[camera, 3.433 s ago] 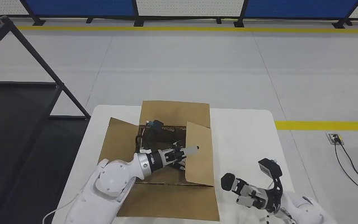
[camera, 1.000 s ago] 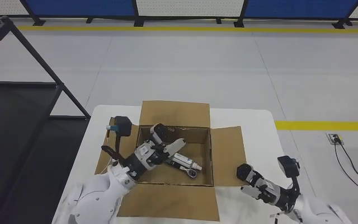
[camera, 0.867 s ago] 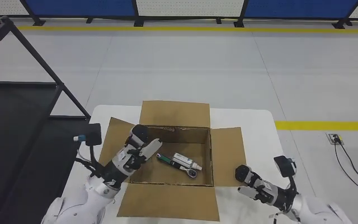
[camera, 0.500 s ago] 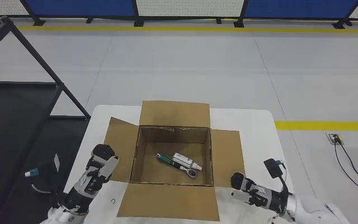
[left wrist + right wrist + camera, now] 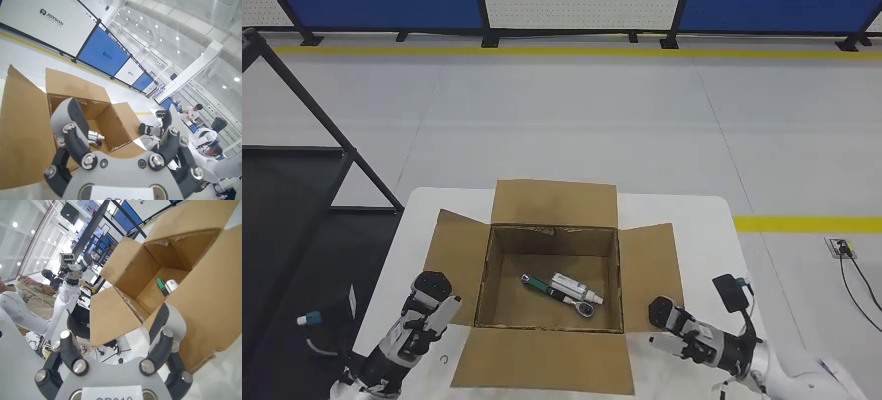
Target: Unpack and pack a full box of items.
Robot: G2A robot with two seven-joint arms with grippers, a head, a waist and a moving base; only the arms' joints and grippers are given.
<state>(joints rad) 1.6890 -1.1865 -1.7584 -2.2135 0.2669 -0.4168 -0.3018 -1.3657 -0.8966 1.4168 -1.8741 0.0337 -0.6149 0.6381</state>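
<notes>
In the top view a cardboard box (image 5: 554, 203) sits mid-frame on a white table (image 5: 692, 225), with all 4 flaps folded out. On its floor, right of centre, 2 things lie close together: a green-handled wrench (image 5: 532, 285) and a white bottle (image 5: 572, 287). The left gripper (image 5: 434, 298) is at the lower left, just beside the box's left flap, its fingers spread wide and holding nothing. The right gripper (image 5: 660, 315) is at the lower right, near the right flap, likewise wide apart and empty.

Bright, even indoor light, rows of ceiling lamps (image 5: 177, 38) overhead, faint soft shadows, wrist views bowed at edges
</notes>
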